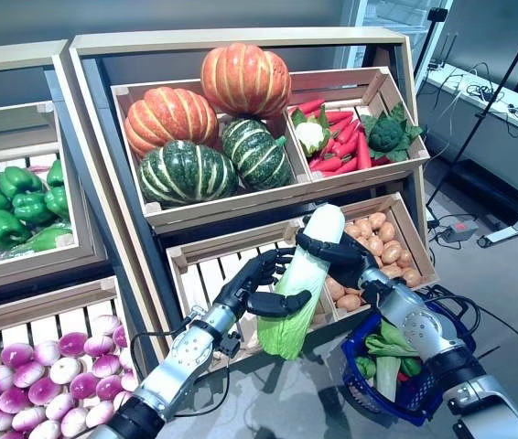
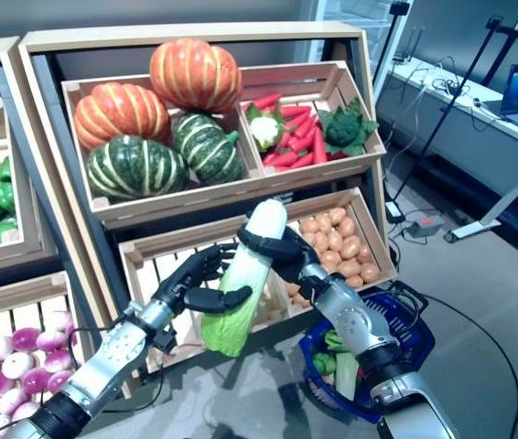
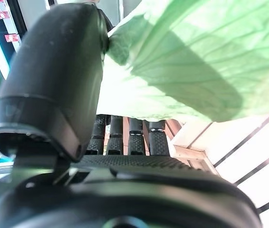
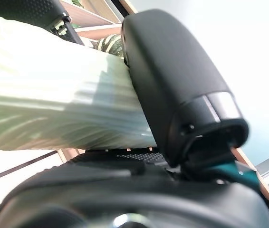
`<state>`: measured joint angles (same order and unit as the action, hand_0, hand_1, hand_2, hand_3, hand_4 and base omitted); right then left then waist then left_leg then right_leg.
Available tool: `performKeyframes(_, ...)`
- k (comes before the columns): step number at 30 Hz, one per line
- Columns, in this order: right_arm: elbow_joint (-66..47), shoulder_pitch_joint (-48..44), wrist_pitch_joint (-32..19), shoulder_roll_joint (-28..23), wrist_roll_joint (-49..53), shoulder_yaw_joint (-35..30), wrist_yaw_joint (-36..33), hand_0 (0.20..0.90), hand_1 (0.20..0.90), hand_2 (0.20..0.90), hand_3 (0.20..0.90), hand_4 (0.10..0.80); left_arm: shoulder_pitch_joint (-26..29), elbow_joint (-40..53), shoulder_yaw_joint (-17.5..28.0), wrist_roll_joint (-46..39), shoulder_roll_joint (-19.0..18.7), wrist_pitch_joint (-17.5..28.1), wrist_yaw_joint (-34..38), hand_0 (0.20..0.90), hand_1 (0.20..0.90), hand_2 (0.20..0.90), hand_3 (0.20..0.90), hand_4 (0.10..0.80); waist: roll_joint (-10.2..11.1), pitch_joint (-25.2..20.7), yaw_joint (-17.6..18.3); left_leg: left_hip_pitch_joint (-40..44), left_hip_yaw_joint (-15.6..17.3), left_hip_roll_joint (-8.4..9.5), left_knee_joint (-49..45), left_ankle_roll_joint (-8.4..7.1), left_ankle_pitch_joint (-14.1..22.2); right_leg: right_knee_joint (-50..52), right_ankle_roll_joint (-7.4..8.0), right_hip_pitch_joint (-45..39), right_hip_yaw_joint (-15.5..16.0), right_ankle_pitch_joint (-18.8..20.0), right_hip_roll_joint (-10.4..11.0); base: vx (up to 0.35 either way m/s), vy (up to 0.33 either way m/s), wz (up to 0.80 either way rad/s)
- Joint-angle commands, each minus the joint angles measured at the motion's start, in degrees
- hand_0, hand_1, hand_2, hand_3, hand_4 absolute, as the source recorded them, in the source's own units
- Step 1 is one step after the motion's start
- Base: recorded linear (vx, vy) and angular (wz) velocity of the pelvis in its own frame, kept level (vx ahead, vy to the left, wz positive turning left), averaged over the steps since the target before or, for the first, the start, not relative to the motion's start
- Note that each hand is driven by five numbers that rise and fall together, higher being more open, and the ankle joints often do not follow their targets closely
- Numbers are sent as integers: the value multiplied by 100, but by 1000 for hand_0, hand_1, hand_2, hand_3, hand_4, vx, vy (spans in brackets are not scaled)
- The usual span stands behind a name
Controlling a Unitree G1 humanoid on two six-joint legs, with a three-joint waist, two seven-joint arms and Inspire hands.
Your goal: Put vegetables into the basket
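A long napa cabbage (image 1: 307, 274), white at the top and leafy green at the bottom, is held upright in front of the stand's lower crate. My left hand (image 1: 257, 288) is curled round its leafy lower half; its thumb presses the green leaves (image 3: 182, 57) in the left wrist view. My right hand (image 1: 332, 249) is curled round its white upper part (image 4: 53, 118). The blue basket (image 1: 437, 384) stands on the floor at the lower right, under my right forearm, with green and white leafy vegetables (image 1: 389, 352) in it.
The wooden vegetable stand (image 1: 241, 46) fills the view behind the hands, with slatted crates on two levels. A second stand (image 1: 21, 238) is at the left. Tripod legs and a desk (image 1: 488, 101) are at the far right, on grey floor.
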<state>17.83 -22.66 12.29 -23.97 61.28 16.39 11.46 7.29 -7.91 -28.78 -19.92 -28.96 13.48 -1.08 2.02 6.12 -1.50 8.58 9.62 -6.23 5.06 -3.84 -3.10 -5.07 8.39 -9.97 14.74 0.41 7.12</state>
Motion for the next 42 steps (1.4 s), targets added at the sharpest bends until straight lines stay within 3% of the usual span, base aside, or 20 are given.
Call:
performKeyframes(1,193,-967,-947,-198,-89,-436,239,300,300,300,300,400,519,427,-278,54,113,973,-118,300,300,300,300,400,83,-317,-35,2,113,74,-6,80,567,7,-193,111,28,55,-13,0,0,0)
performKeyframes(2,222,-926,-950,-237,-148,-461,215,300,300,300,300,400,499,399,-241,62,122,953,-66,300,300,300,300,400,81,-311,-30,6,121,71,-6,81,569,7,-191,115,24,61,-13,0,0,0)
performKeyframes(3,248,-876,-946,-279,-148,-490,217,300,300,300,300,400,469,374,-202,80,124,935,-20,389,389,389,389,460,82,-310,-21,7,131,68,-6,83,570,7,-191,118,15,63,-15,0,0,0)
performKeyframes(4,265,-799,-932,-342,-122,-551,203,300,300,300,300,400,413,338,-142,98,121,910,30,531,531,531,531,554,89,-305,-9,9,141,62,-6,86,571,7,-195,120,7,61,-18,0,0,0)
performKeyframes(5,296,-700,-921,-390,-107,-625,230,300,300,300,300,400,366,308,-78,74,108,874,22,771,771,771,771,714,89,-309,-2,9,150,55,-6,86,574,7,-193,124,5,61,-21,0,0,0)
performKeyframes(6,331,-636,-913,-423,-95,-675,254,300,300,300,300,400,344,259,-53,102,113,881,61,900,900,900,900,800,94,-309,6,9,161,48,-6,87,576,7,-194,126,5,60,-23,0,0,0)
performKeyframes(20,772,377,-1125,-997,-11,-1585,387,300,300,300,300,400,-126,-53,574,243,-1,756,267,900,900,900,900,800,159,-198,132,-2,283,-23,-6,69,533,7,-195,189,-90,115,-62,1,-3,-2)
performKeyframes(42,1313,874,-1489,-1055,41,-2097,313,300,300,300,300,400,-243,-49,646,341,7,677,394,900,900,900,900,800,161,-125,208,16,382,-41,-6,75,549,7,-177,225,-194,142,-87,3,-4,-4)
